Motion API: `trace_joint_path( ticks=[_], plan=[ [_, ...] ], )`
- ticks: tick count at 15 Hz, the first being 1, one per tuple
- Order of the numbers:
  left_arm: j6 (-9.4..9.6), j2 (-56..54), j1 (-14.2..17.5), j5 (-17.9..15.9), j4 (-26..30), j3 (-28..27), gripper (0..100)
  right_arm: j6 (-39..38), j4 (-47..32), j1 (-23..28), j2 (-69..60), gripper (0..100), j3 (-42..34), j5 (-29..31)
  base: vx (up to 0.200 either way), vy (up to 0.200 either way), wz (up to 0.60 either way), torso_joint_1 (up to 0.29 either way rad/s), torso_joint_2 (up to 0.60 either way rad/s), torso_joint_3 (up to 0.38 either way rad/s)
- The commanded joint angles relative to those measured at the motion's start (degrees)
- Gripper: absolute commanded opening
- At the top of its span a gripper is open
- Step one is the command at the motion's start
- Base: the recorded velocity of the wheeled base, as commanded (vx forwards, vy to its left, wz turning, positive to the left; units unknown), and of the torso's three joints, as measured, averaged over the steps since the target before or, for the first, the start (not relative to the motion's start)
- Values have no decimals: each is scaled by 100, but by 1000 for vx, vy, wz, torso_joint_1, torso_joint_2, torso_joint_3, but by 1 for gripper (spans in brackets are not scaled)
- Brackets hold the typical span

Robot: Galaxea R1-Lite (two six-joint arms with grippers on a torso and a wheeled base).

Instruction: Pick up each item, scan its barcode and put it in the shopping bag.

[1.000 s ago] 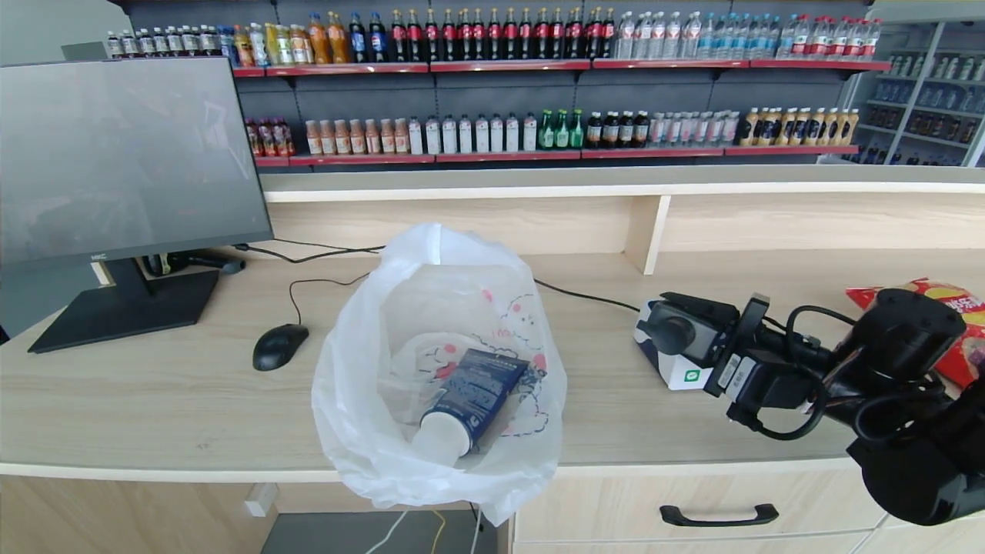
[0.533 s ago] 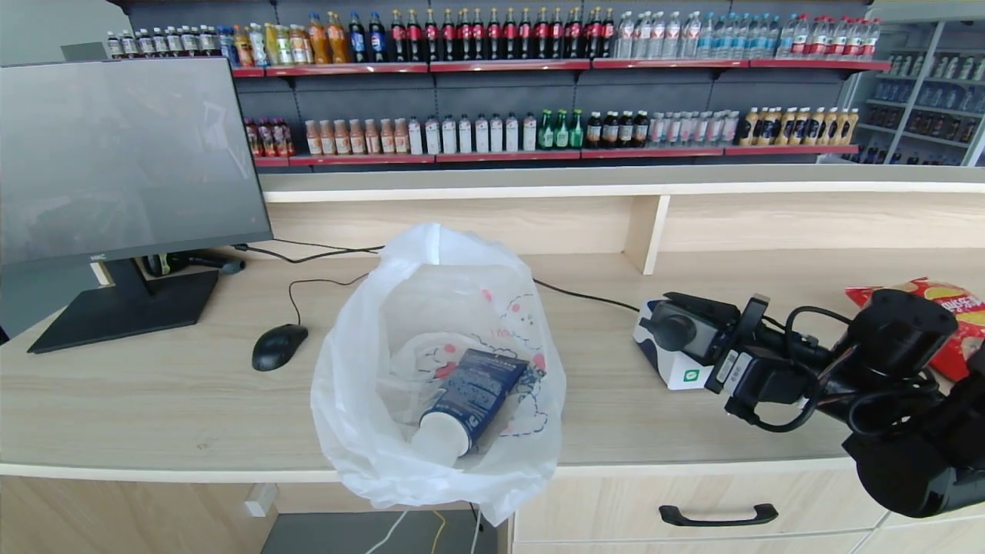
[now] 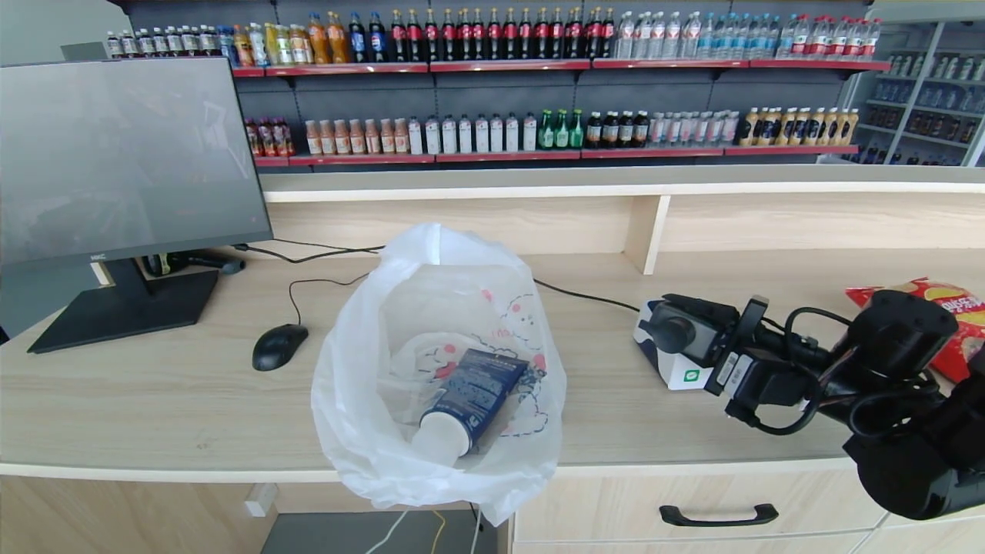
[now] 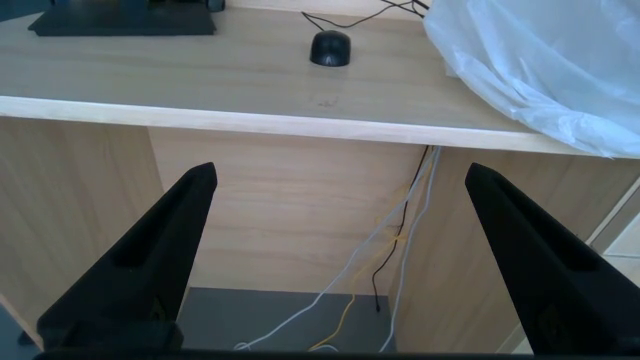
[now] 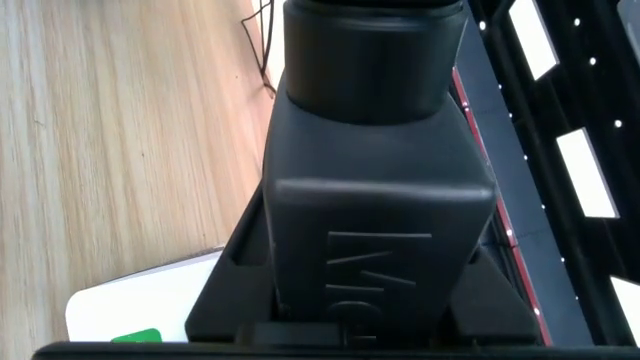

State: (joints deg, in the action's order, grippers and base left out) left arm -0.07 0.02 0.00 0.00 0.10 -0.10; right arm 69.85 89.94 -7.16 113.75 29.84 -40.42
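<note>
A white plastic shopping bag [image 3: 439, 308] stands open at the counter's front edge, with a dark blue tube [image 3: 475, 396] lying inside. To its right, my right gripper [image 3: 681, 331] is shut on a black barcode scanner [image 5: 370, 230], held just above a white and blue box with a green sticker [image 3: 677, 373]. A red chips bag [image 3: 958, 319] lies at the far right, partly hidden behind my right arm. My left gripper [image 4: 340, 260] hangs open in front of the counter's front edge, holding nothing; the bag [image 4: 540, 70] shows above it.
A monitor [image 3: 123, 161] on a black stand sits at the back left, with a black mouse [image 3: 279, 346] and its cable beside the bag. A raised wooden ledge [image 3: 646, 223] runs along the counter's back. Drawers with a black handle [image 3: 719, 514] are under the counter.
My right arm's elbow and wrist have shifted slightly left and down. The gripper and scanner have stayed almost in place. The bag and the tube have not moved.
</note>
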Motion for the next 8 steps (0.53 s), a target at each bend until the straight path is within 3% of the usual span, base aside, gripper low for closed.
trace_joint_path(
  ticks=[1, 8],
  plan=[
    [-1, -2, 0, 0, -1, 1, 100, 2, 6, -5, -37, 0, -5, -1, 0, 0, 0, 0, 0, 0],
    [-1, -2, 0, 0, -1, 1, 100, -33, 6, -5, -72, 0, -22, -1, 0, 0, 0, 0, 0, 0]
  ],
)
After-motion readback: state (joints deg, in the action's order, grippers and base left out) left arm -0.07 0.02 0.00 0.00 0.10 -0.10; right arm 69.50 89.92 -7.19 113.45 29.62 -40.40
